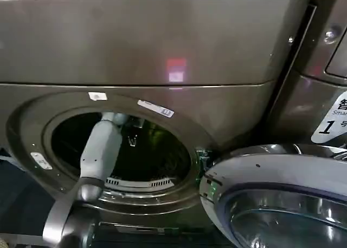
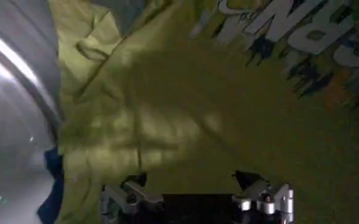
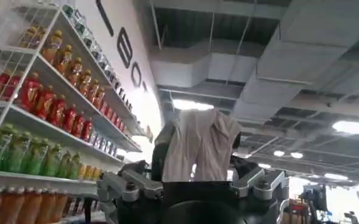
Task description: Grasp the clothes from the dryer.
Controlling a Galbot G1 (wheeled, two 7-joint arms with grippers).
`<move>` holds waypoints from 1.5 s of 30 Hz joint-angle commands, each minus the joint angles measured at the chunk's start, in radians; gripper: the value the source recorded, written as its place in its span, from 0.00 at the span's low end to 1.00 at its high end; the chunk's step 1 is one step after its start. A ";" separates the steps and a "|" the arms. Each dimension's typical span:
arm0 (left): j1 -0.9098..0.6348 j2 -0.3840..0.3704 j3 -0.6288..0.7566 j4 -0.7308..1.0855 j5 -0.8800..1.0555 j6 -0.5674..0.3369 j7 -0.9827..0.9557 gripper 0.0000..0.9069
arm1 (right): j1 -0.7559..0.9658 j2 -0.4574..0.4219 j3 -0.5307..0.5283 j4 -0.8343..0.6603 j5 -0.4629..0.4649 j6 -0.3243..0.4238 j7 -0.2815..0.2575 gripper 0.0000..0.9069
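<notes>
While the left arm point(image 1: 100, 150) reaches into the dryer point(image 1: 162, 58), its wrist view shows open, empty jaws by the clothes point(image 2: 185, 115).

A white label point(image 1: 332, 121) on the neighbouring machine reads "1" with "Smart" partly cut off. Above the left gripper point(image 2: 194, 190), the yellow-green clothes point(image 2: 185, 115) carry large white letters, cropped, unreadable. Beyond the right gripper point(image 3: 191, 182), dark wall lettering point(image 3: 127, 58) shows "BO"

head above dryer point(image 1: 162, 53), wrists diverge
</notes>
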 commanded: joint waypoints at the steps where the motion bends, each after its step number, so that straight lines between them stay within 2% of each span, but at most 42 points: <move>1: 0.008 0.000 0.009 0.052 -0.096 0.033 0.006 1.00 | 0.001 0.000 -0.002 0.008 -0.002 -0.001 0.000 1.00; 17: 0.033 0.003 -0.021 0.146 -0.161 0.073 0.000 1.00 | 0.003 0.006 -0.018 0.019 -0.004 0.000 -0.001 1.00; 18: 0.035 0.006 -0.021 0.150 -0.164 0.073 -0.001 0.79 | 0.002 0.006 -0.017 0.018 -0.004 0.000 -0.001 1.00; 19: 0.035 0.006 -0.022 0.152 -0.170 0.075 -0.001 0.66 | 0.002 0.005 -0.016 0.015 -0.004 0.001 -0.001 1.00; 20: 0.037 0.007 -0.023 0.152 -0.178 0.074 0.001 0.34 | 0.001 0.005 -0.016 0.014 -0.004 0.001 -0.001 1.00; 21: 0.040 0.008 -0.023 0.147 -0.184 0.072 0.000 0.11 | 0.001 0.005 -0.015 0.012 -0.004 0.002 -0.001 1.00; 22: 0.040 0.008 -0.023 0.147 -0.191 0.074 -0.001 0.00 | 0.001 0.005 -0.016 0.011 -0.004 0.002 -0.001 1.00; 39: 0.047 0.010 -0.026 0.135 -0.215 0.073 -0.028 0.00 | 0.007 0.008 -0.029 0.009 -0.004 0.002 -0.001 1.00; 45: 0.044 0.017 -0.027 0.130 -0.256 0.070 -0.146 0.00 | 0.002 0.018 -0.029 0.013 0.007 -0.007 -0.007 1.00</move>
